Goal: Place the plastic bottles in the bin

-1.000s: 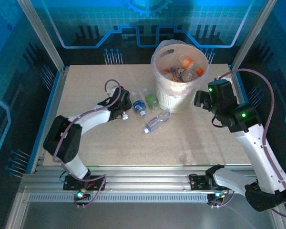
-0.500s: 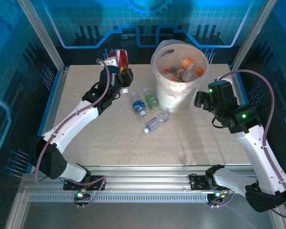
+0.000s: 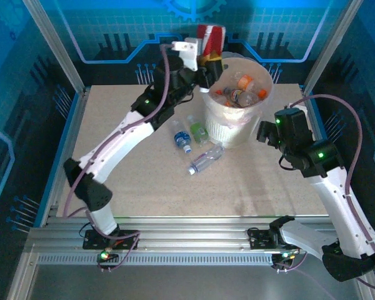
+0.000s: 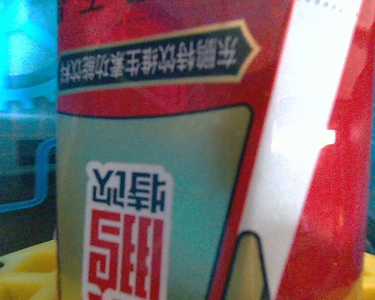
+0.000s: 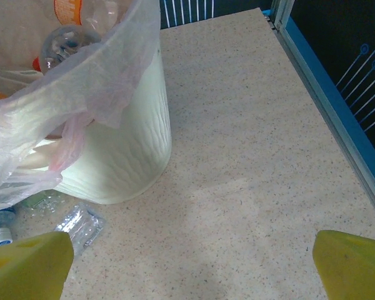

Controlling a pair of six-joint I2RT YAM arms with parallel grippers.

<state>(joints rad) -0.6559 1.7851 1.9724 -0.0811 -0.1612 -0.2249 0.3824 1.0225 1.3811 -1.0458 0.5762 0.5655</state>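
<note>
My left gripper is raised at the far left rim of the bin and is shut on a red-labelled plastic bottle. Up close, that bottle's red label sits between the yellow fingertips. The bin is white and ribbed, lined with a bag, and holds several bottles. Three bottles lie on the table left of it: a blue-labelled one, a green one and a clear one. My right gripper hangs open to the right of the bin, its yellow fingers wide apart over bare table.
The bin's wall and loose bag edge stand to the left in the right wrist view, with the clear bottle at its foot. A blue table edge runs along the right. Frame posts stand at the table's corners.
My left arm has lifted the red-labelled bottle from the table's left side, up and rightward to the bin's rim. The right arm has barely moved.
</note>
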